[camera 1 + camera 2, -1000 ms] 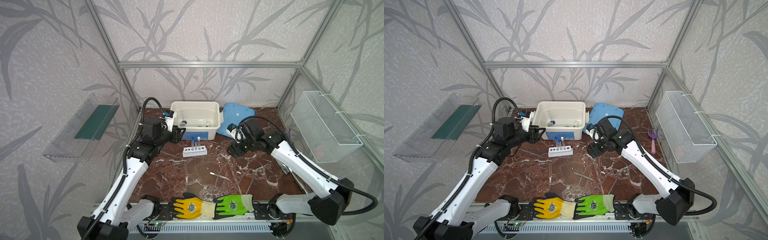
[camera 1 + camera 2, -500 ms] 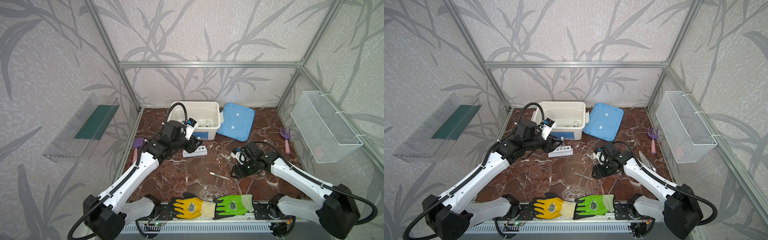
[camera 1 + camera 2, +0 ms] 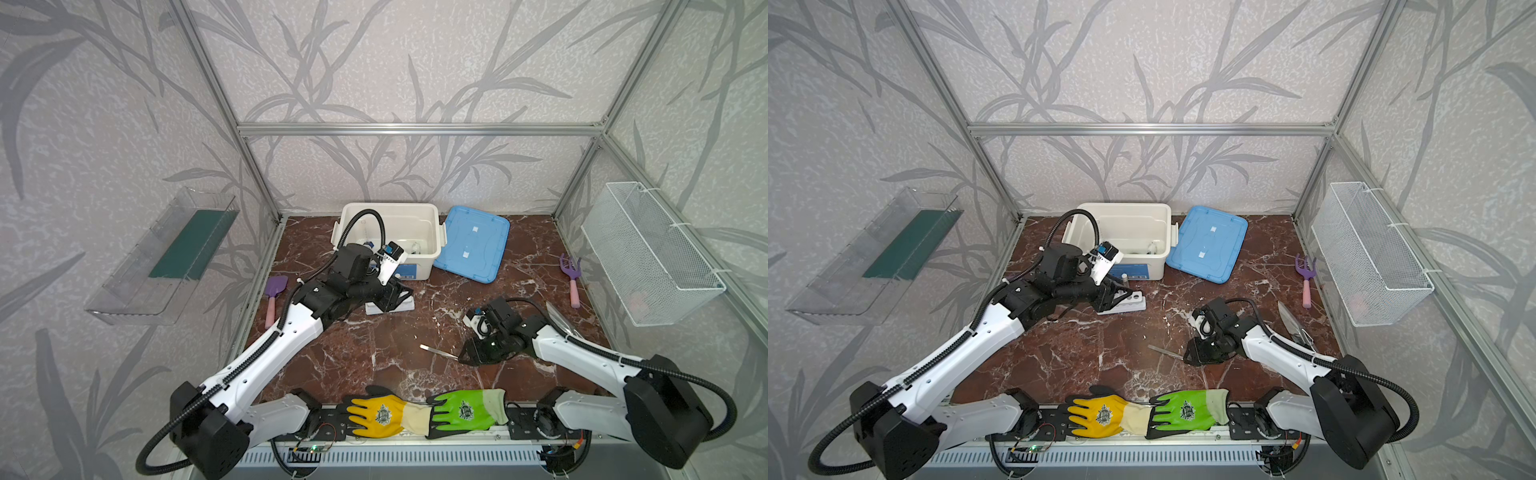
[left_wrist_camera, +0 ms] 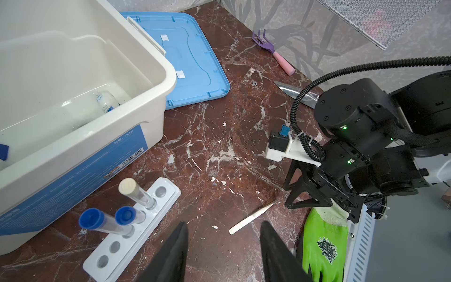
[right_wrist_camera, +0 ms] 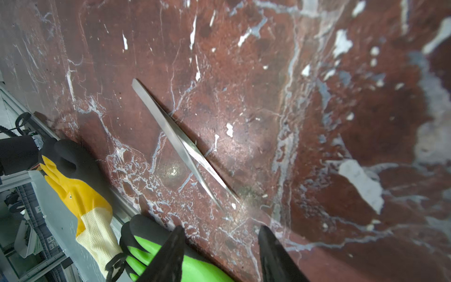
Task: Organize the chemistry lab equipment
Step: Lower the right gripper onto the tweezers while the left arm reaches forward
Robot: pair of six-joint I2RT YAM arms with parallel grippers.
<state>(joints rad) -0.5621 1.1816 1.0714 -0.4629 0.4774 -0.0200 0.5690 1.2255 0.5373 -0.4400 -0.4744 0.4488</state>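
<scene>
The white six-hole rack [image 4: 136,227] stands in front of the bin and holds two blue-capped test tubes [image 4: 91,218] and a white-capped one [image 4: 127,185]. My left gripper [image 4: 223,224] hovers open and empty beside the rack [image 3: 405,305]. In both top views it [image 3: 395,297] covers part of the rack. The metal tweezers [image 5: 180,144] lie flat on the marble [image 3: 436,351]. My right gripper [image 5: 220,228] is open, low over the floor just off the tweezers' pointed tips. A clear vial [image 4: 105,101] lies inside the bin.
The white bin [image 3: 436,232] stands at the back, its blue lid [image 3: 473,245] flat beside it. A purple rake [image 3: 571,282] and a shiny metal blade [image 3: 1293,322] lie right, a purple trowel [image 3: 274,295] left. Yellow [image 3: 378,415] and green [image 3: 465,409] gloves lie along the front edge. A wire basket [image 3: 648,253] hangs on the right wall.
The left arm swung from the bin down to the rack. The right arm came forward from near the lid down to the tweezers, and its jaws narrowed.
</scene>
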